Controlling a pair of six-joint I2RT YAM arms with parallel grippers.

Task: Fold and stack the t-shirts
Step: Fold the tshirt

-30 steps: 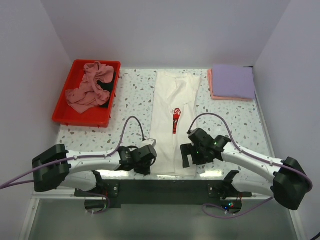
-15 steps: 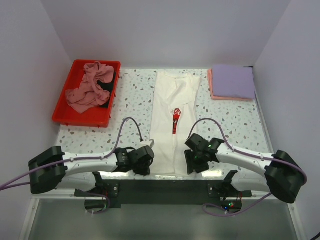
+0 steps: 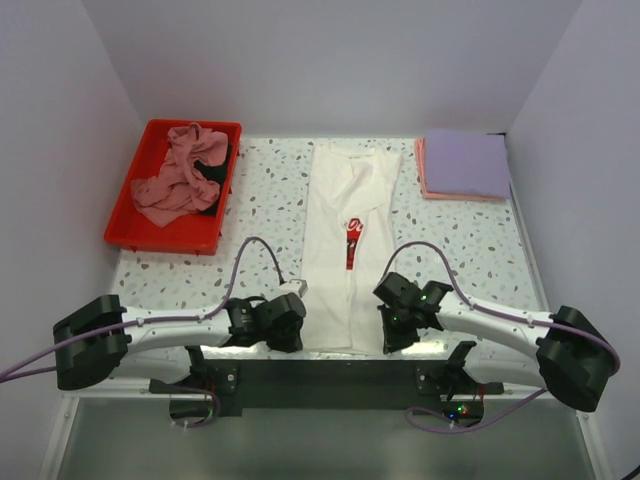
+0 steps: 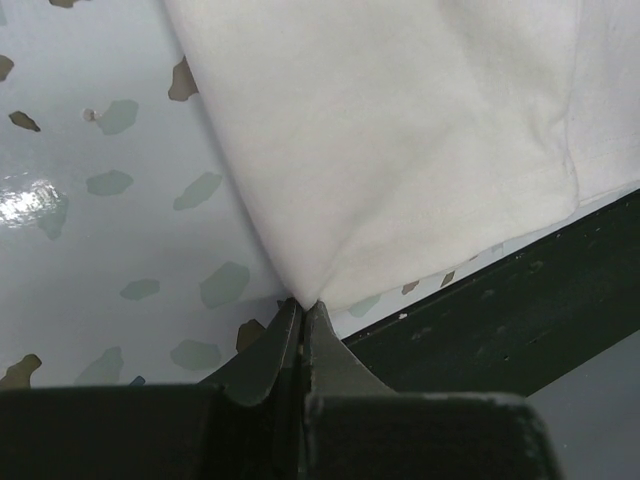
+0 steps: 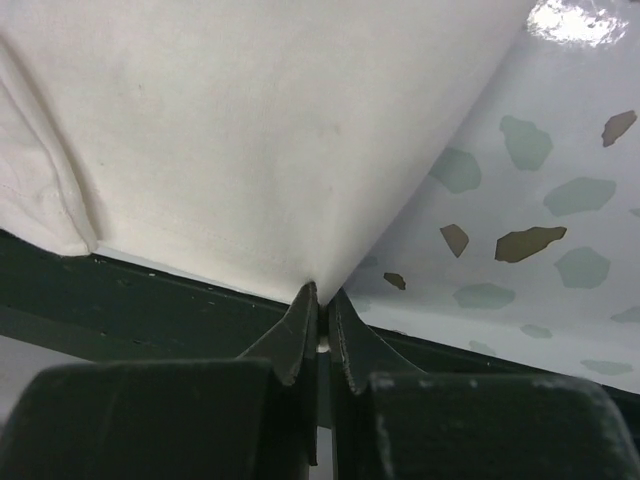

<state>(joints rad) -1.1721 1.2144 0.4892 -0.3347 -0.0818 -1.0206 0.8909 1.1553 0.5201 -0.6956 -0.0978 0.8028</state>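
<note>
White tee (image 3: 330, 285): L gripper (image 4: 303, 308) and R gripper (image 5: 320, 297) each pinch a hem corner at near edge of table (image 3: 270, 210). Bites look thin, so lift unevenly and u could lose one.

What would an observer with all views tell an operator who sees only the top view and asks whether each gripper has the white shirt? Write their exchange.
Operator: From above I can't make out any grip. How is the left side?
Observer: The left gripper is shut on a near corner of the white shirt.
Operator: And the right side?
Observer: The right gripper is shut on the other near corner, and the cloth rises to a peak at its tips.
</note>
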